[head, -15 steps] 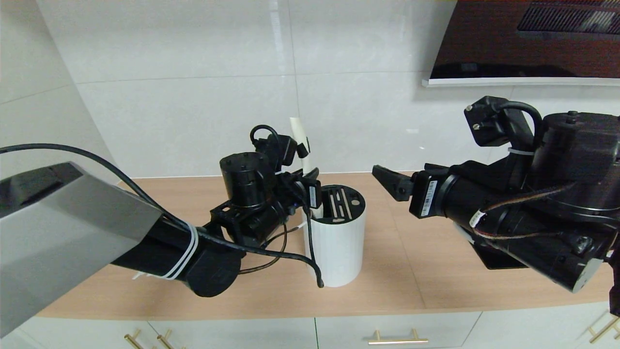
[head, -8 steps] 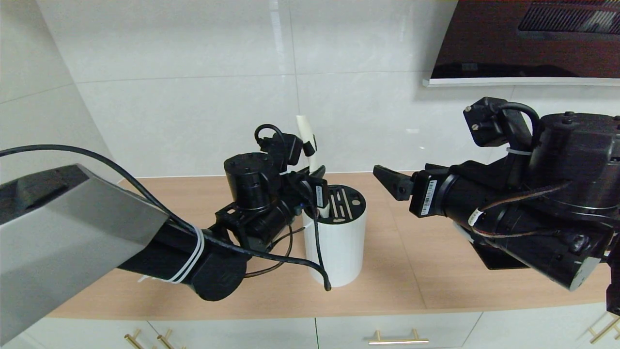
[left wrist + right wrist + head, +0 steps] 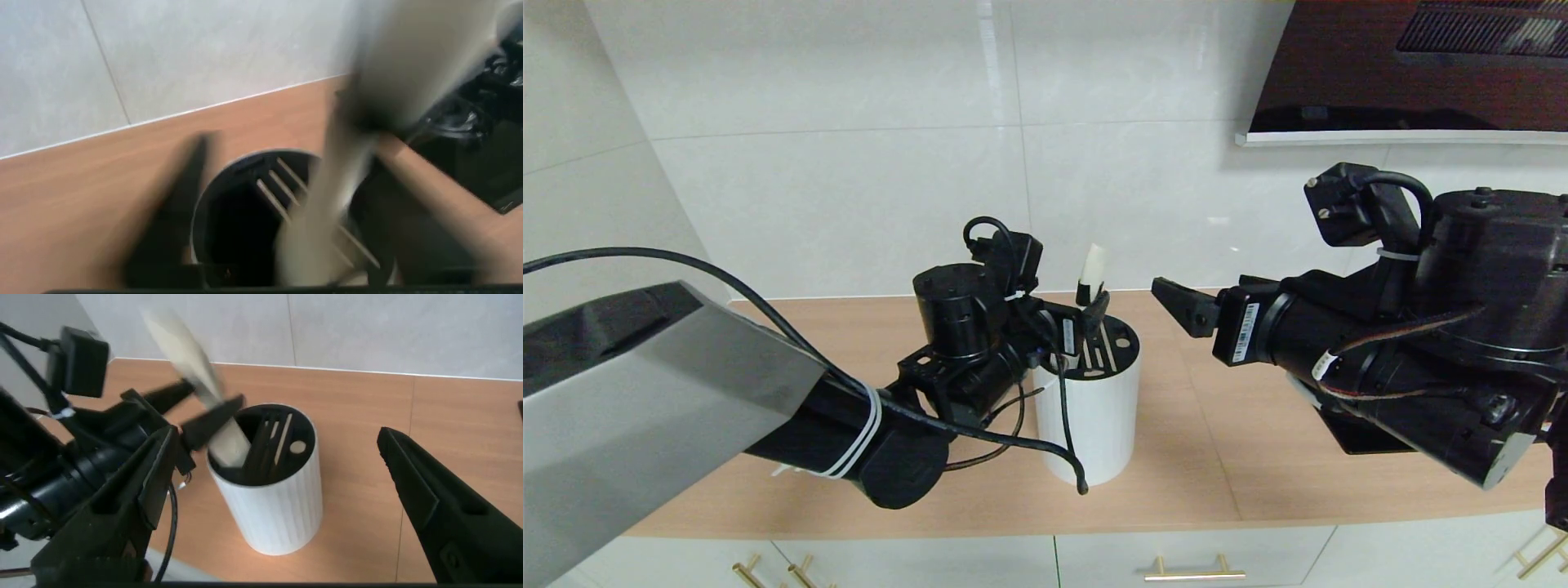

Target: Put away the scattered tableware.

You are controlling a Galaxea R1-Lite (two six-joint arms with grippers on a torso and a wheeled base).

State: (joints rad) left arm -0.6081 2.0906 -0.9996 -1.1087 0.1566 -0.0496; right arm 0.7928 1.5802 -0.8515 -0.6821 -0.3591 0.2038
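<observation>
Left end effector: it sits just above the holder's black top, around the utensil's handle. It has let go of the handle.
Utensil, place: the cream-handled utensil stands with its lower end inside the holder's top and its handle sticking up above the rim. It leans a little off upright.
Risk, jam: we judge that the tilt could wedge the lower end against a slot edge. Pushing down then would tip the holder.
Risk, drop: the utensil has been let go while it leans, so it may fall against the rim.
Risk, snag: a cable hanging from the left arm crosses the holder's wall and could drag the holder when the arm pulls away.
Utensil, look: it has a smooth, pale cream handle, rounded at the top, with a dark band lower down. Its working end is hidden inside the holder.
Holder: a white upright cylinder with a black slotted insert.
Right end effector: it is spread wide and holds nothing, well to the right of the holder.
Worktop: light wood, with the holder standing on it.
</observation>
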